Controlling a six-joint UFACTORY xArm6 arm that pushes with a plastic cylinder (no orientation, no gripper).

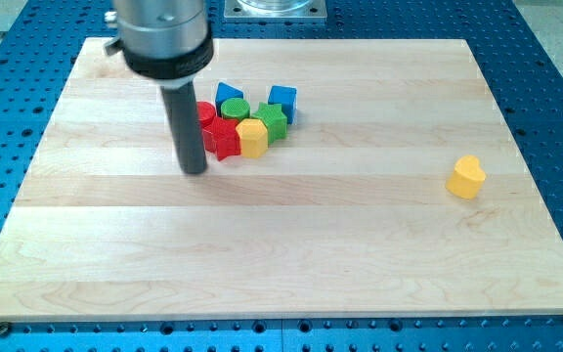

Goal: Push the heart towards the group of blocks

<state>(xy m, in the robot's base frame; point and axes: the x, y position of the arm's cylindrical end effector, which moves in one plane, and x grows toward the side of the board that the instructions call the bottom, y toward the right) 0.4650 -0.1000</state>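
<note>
A yellow heart [466, 177] lies alone at the view's right on the wooden board [281, 254]. A group of blocks sits at the upper middle: a red cylinder [204, 113], a red star [222, 138], a yellow hexagon [252, 137], a green star [272, 121], a green cylinder [237, 109], a blue block [228, 93] and a blue cube [282, 100]. My tip [194, 170] rests on the board just left of the red star, far to the left of the heart.
The wooden board lies on a blue perforated table [555, 68]. A metal mount [275, 8] shows at the view's top edge. The arm's grey housing [161, 34] hangs over the board's upper left.
</note>
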